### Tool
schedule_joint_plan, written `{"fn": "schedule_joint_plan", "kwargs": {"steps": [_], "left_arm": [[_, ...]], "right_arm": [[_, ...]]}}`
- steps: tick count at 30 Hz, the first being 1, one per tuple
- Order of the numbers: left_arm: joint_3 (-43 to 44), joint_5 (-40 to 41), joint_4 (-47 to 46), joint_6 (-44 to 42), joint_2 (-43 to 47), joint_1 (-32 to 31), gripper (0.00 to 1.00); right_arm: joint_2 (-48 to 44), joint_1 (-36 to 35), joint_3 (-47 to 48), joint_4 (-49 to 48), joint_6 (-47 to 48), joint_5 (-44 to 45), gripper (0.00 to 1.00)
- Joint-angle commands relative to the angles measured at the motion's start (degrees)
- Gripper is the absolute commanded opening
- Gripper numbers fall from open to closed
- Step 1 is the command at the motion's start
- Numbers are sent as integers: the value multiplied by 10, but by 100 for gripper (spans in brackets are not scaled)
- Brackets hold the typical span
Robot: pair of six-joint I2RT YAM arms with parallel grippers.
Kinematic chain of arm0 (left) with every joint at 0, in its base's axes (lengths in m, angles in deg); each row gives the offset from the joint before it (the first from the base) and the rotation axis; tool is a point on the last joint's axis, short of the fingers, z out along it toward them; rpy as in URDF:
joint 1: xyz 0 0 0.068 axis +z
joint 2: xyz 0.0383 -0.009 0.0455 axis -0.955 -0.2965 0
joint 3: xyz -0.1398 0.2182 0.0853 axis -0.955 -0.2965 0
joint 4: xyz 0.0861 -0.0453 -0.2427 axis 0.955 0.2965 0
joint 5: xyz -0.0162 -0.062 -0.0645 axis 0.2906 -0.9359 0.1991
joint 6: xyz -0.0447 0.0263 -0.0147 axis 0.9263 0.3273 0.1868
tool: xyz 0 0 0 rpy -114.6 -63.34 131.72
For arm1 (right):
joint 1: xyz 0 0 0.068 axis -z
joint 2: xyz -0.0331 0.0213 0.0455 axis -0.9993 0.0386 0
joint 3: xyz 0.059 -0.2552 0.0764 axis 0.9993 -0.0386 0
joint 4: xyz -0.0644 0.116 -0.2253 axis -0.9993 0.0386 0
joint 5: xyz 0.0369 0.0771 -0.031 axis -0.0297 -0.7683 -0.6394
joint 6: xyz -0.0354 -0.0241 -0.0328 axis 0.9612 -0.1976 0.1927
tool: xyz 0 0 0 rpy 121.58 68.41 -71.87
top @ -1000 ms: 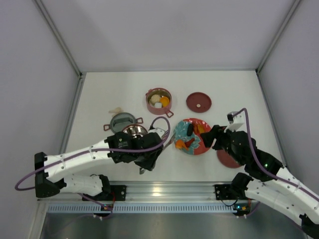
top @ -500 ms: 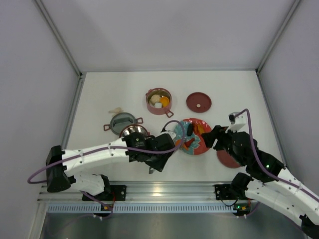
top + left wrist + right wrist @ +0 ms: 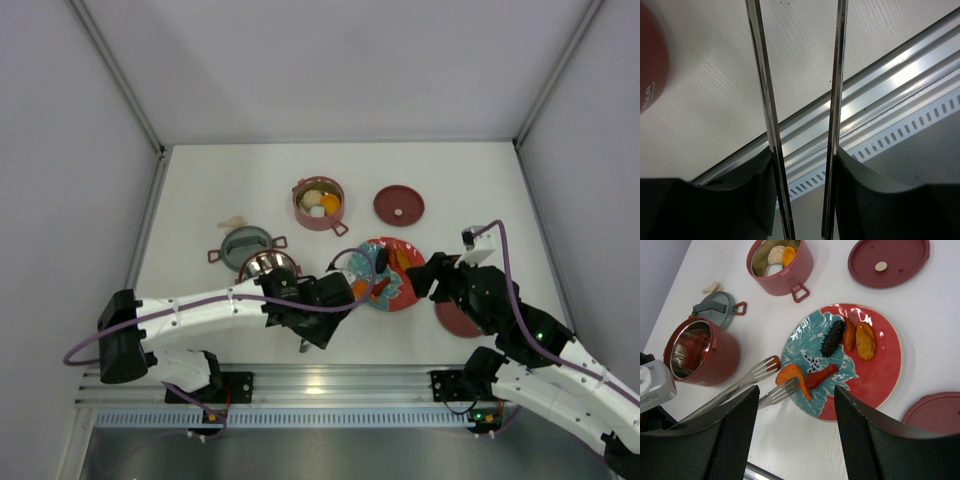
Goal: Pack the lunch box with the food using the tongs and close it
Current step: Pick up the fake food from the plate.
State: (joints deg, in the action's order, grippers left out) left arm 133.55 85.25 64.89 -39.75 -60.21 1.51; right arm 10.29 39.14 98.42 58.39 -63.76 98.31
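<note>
The left gripper (image 3: pixel 802 195), clamped on the tongs (image 3: pixel 757 380), holds their tips ahead at the food (image 3: pixel 821 376) on the plate (image 3: pixel 885 375), beneath the spread-open right gripper (image 3: pixel 796 410); one pot (image 3: pixel 790 275) is partly filled, both lidless.

We see the left arm (image 3: pixel 190 310) reaching right, the left gripper (image 3: pixel 802 167) clamped on the tongs (image 3: pixel 762 100) (a finger (image 3: pixel 715 205) outside each blade); the right arm (image 3: pixel 545 350) bends inward, the right gripper (image 3: pixel 795 392) gaping empty.
</note>
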Motion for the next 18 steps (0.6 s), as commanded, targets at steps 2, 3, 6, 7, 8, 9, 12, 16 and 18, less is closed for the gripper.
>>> {"fn": "schedule_joint_plan", "kwargs": {"steps": [2,3,6,7,8,9,12,16,18], "left_arm": [[-12,-11,-20,-7,-1,-2,47],[-13,-11,-20,-8,-1,-2,47],[-16,-13,-20,-8,-1,-2,47],[-16,-14,-20,-9,-1,-2,47],[-16,-14,-20,-10,-1,-2,47],[-15,-14,-21,-11,-1,-2,47],[-15,-15,-24,-13,-2,-2,46],[-12,-17,-24,-15,-3,-2,43],[-14,-18,-25,-15,-2,-2,42]], "right_arm": [[1,-9,3,9,2,8,61],[1,-9,5,10,3,8,61],[2,-9,6,10,4,9,61],[3,-9,5,9,5,9,61],[5,-9,6,9,4,10,61],[6,-9,5,8,5,9,61],[10,-10,6,7,5,9,61],[9,-9,5,7,4,9,61],[7,-9,3,7,4,10,61]]}}
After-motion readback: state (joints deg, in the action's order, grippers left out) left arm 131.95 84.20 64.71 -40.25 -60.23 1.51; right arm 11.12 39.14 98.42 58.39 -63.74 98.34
